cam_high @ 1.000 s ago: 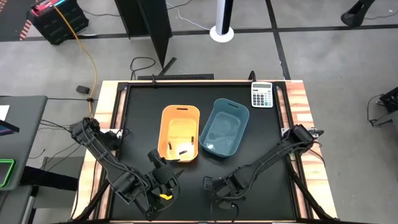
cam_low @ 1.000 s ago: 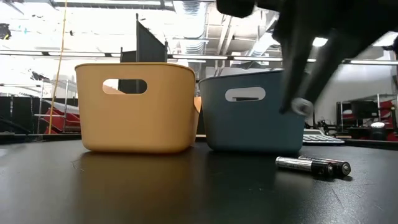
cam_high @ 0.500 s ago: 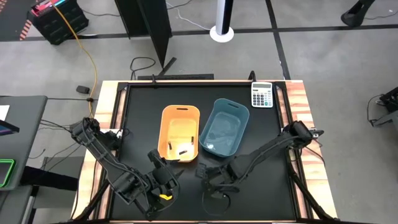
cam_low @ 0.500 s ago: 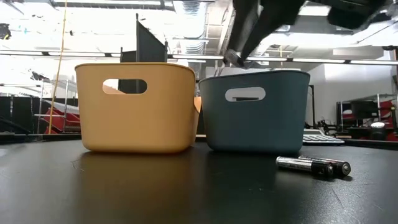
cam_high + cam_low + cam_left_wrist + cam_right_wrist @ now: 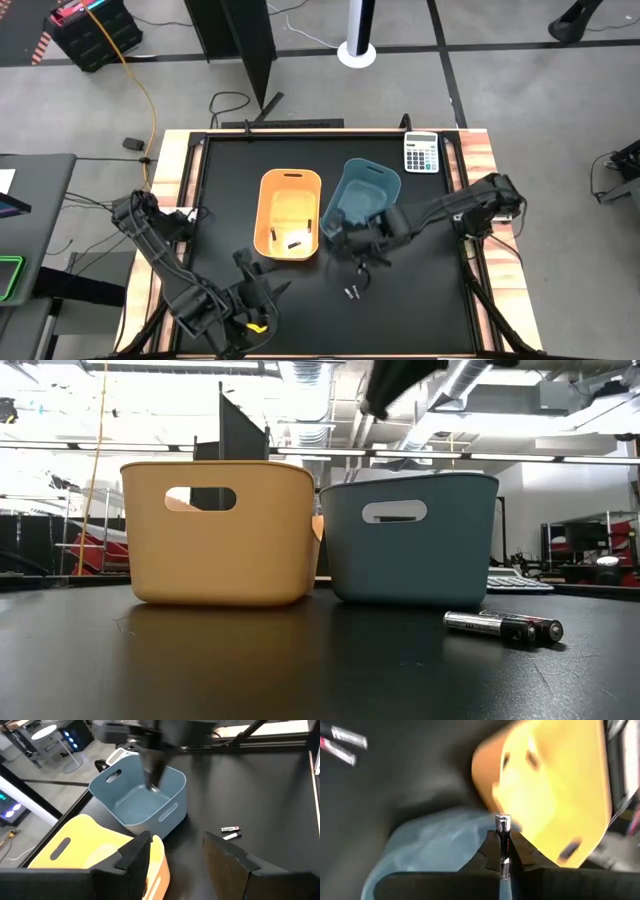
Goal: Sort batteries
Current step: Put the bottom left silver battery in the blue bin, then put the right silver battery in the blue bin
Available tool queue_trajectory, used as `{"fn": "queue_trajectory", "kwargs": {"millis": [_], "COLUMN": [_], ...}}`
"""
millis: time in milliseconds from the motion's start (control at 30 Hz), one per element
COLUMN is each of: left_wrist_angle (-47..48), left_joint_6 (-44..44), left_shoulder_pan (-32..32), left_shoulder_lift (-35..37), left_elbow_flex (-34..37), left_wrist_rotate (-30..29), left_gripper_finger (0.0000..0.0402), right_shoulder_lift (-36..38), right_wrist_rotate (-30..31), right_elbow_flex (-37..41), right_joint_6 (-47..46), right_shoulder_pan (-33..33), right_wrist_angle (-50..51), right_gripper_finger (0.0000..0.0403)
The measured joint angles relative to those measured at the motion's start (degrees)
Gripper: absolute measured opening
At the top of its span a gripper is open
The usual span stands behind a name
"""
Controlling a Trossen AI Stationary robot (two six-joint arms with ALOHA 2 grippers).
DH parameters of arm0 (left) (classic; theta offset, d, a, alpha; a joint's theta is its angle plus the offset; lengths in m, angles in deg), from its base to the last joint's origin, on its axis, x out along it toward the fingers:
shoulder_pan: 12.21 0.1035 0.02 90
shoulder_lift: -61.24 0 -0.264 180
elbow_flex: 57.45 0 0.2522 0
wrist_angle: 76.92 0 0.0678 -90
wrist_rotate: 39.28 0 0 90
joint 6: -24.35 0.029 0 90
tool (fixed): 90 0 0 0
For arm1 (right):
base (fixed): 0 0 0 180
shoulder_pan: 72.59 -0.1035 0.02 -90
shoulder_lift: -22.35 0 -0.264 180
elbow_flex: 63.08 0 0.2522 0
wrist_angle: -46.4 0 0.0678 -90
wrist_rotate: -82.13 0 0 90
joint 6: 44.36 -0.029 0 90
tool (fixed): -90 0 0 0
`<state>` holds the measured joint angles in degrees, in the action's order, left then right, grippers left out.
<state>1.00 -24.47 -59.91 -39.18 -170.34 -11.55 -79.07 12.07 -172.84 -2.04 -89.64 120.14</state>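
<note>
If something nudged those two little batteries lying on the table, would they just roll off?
Probably they would roll: the two batteries are slim, smooth cylinders lying on their sides on the flat black table. Pushed end-on, they would more likely slide. They look rigid, so pinching shouldn't bend them.

An orange bin (image 5: 290, 213) and a blue bin (image 5: 371, 184) stand side by side on the black table (image 5: 420, 290); a grey-white calculator (image 5: 421, 152) lies near the table's far right corner.
</note>
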Motion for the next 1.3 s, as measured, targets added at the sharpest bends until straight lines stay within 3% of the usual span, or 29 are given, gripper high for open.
{"fn": "queue_trajectory", "kwargs": {"millis": [200,433,600,1000,1133,1300], "left_wrist_angle": [1.7,4.1,4.7,4.0,4.1,4.0], "left_joint_6": [-2.3,-3.3,-6.4,-10.8,-8.5,-1.9], "left_shoulder_pan": [-1.3,-1.6,-1.1,2.0,3.9,7.1], "left_shoulder_lift": [0.0,0.0,0.0,-0.1,-0.1,1.2], "left_elbow_flex": [0.0,0.7,4.2,8.7,9.4,9.4], "left_wrist_rotate": [-1.2,-3.0,-3.3,-1.8,-0.5,-0.5], "left_gripper_finger": [0.0173,0.0173,0.0173,0.0173,0.0173,0.0173], "right_shoulder_lift": [5.7,11.6,14.5,16.5,18.8,22.2], "right_wrist_rotate": [-0.5,-6.8,-7.5,-8.2,-9.9,-9.8], "right_elbow_flex": [6.0,16.0,21.4,22.7,22.8,22.8], "right_joint_6": [-4.9,-8.6,-12.7,-19.8,-23.8,-28.3], "right_shoulder_pan": [6.0,12.7,15.8,15.7,13.4,7.8], "right_wrist_angle": [2.7,-3.1,-7.8,-9.4,-11.1,-16.1], "right_gripper_finger": [0.0014,0.0018,0.0054,0.0229,0.0238,0.0217]}}
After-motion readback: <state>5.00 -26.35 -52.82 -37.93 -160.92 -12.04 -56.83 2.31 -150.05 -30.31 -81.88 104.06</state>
